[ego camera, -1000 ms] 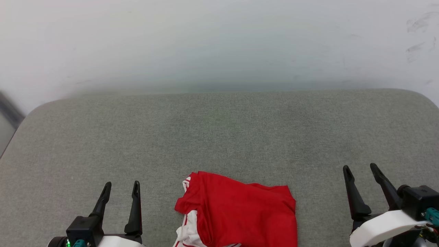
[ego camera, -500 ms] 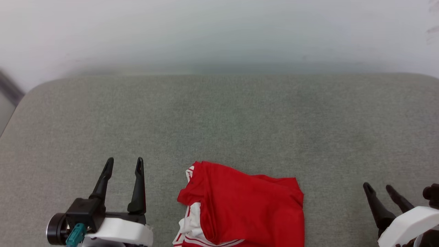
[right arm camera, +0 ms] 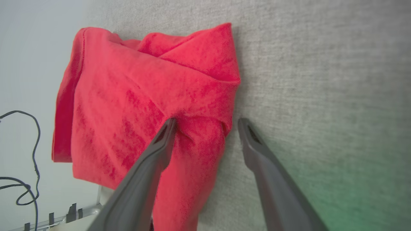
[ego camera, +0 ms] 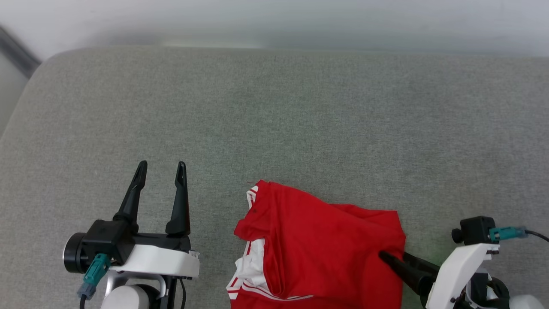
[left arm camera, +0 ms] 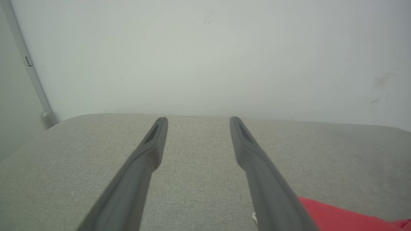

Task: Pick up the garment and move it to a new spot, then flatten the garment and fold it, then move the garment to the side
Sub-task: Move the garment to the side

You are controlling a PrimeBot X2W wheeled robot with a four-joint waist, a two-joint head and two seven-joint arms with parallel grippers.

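The garment (ego camera: 321,249), where do we have it?
— We see one red shirt, loosely bunched on the grey cloth-covered desk (ego camera: 300,107), near the desk's front edge and between our two arms. A white sleeve with red-and-white striped trim shows at its left lower side. The head view cuts off its near part.
— And how many fingers do we count?
— Four: two dark ones on each arm.
— How does our left gripper (ego camera: 162,164) stand?
— Its fingers are spread apart and grasp nothing. It sits left of the shirt and does not touch it. The left wrist view shows the gripper (left arm camera: 198,119) above bare grey cloth, with a corner of the red shirt (left arm camera: 337,218) at the lower right and a pale wall (left arm camera: 205,48) behind.
— And our right gripper (ego camera: 393,255)?
— It is at the shirt's right edge, fingers apart and not clenched. In the right wrist view (right arm camera: 207,120) one finger presses on the red cloth (right arm camera: 144,96); the other rests just beside the hem, on the desk. We also see one dark cable (right arm camera: 19,160) past the desk's edge.
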